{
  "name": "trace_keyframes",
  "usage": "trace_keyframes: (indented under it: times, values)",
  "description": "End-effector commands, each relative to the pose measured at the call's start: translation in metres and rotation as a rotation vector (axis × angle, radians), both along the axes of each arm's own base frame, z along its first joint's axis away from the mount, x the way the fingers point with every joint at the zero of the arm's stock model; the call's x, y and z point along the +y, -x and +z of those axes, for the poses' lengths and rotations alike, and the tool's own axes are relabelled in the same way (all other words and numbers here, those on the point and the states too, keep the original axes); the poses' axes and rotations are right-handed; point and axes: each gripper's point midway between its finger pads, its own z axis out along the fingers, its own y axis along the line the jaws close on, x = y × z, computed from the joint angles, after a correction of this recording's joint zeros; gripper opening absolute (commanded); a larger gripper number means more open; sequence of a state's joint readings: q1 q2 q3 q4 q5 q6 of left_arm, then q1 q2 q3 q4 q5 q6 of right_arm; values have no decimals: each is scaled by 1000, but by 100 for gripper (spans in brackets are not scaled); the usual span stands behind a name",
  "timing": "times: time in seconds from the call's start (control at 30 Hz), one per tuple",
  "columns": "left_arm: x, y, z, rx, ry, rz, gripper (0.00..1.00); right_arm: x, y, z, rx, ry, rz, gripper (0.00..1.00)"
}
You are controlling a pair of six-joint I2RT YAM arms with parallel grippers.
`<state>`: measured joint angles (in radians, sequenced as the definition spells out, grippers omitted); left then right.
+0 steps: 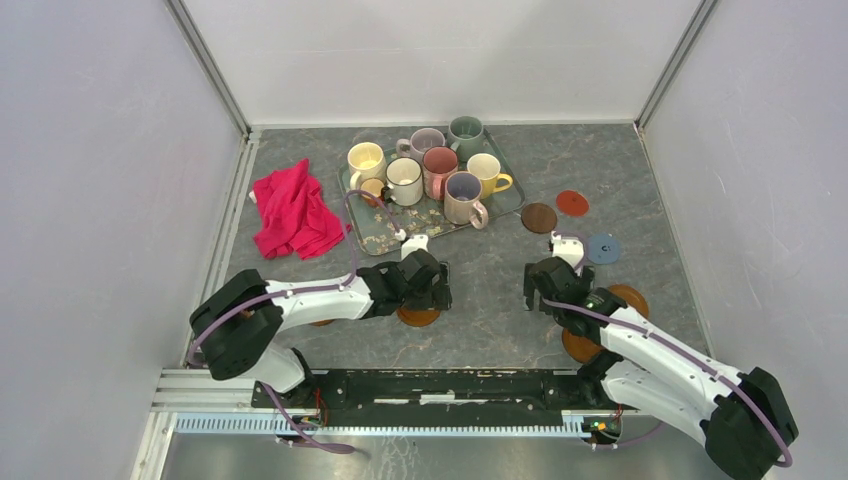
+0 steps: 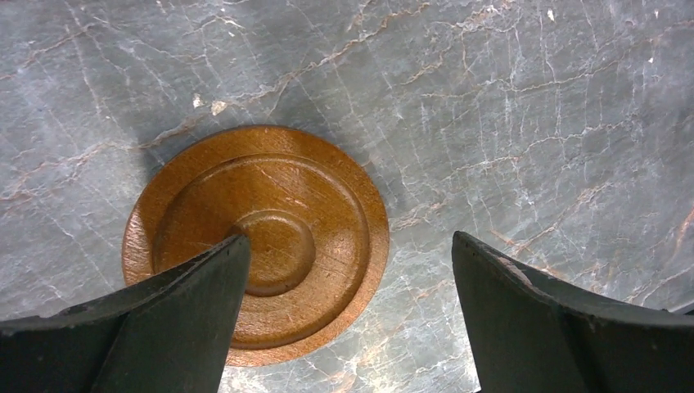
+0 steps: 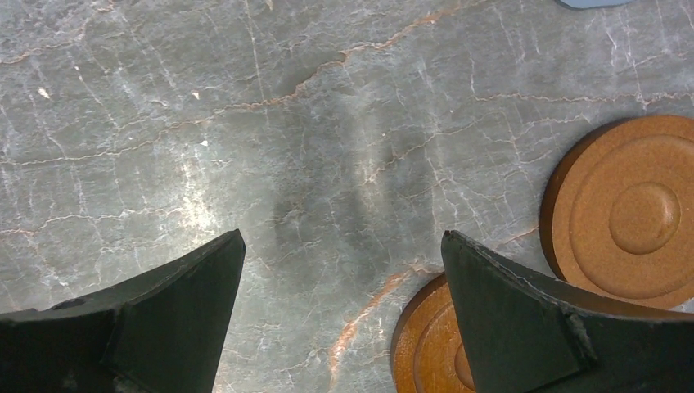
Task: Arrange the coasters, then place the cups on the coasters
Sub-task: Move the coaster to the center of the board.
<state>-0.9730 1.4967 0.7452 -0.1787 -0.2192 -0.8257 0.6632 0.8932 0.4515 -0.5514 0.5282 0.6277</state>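
**Both grippers held wide over the table; cups gathered on the far tray**

Nearest the bases, on the right, an orange coaster [image 1: 580, 345] is partly covered by the right arm. A second orange coaster [image 1: 628, 298] is seen just beside it. The right gripper [image 3: 342, 236] is spread wide and nothing is held; bare table [image 3: 245, 123] lies beneath it, with those two coasters off to its right. The left gripper [image 2: 348, 239] is likewise spread wide and empty, held above a third orange coaster [image 2: 278, 196] that lies flat on the table. Farther back on the right, a grey-blue coaster [image 1: 603, 248], a dark brown coaster [image 1: 538, 217] and a red coaster [image 1: 572, 203] are laid apart from one another. At the far end the cups [image 1: 439, 170] are crowded together on a patterned tray [image 1: 380, 235]. A red cloth [image 1: 293, 212] is bunched to its left.
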Motion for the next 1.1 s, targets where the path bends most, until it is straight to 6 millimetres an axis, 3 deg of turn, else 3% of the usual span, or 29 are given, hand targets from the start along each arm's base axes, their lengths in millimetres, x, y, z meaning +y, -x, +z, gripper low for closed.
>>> trace_keyframes:
  times: [0.0, 0.33, 0.7, 1.07]
  values:
    - [21, 3, -7, 0, -36, 77, 100, -14, 5, -4, -2, 16, -58, 98]
    - [65, 5, -11, -5, -102, 146, 100, -29, 13, -19, 29, -3, -118, 98]
    - [86, -9, -8, -2, -105, 189, 100, -34, 16, -36, 76, -75, -145, 98]
    - [104, -5, -12, 17, -117, 209, 100, -34, 18, -51, 122, -145, -155, 98]
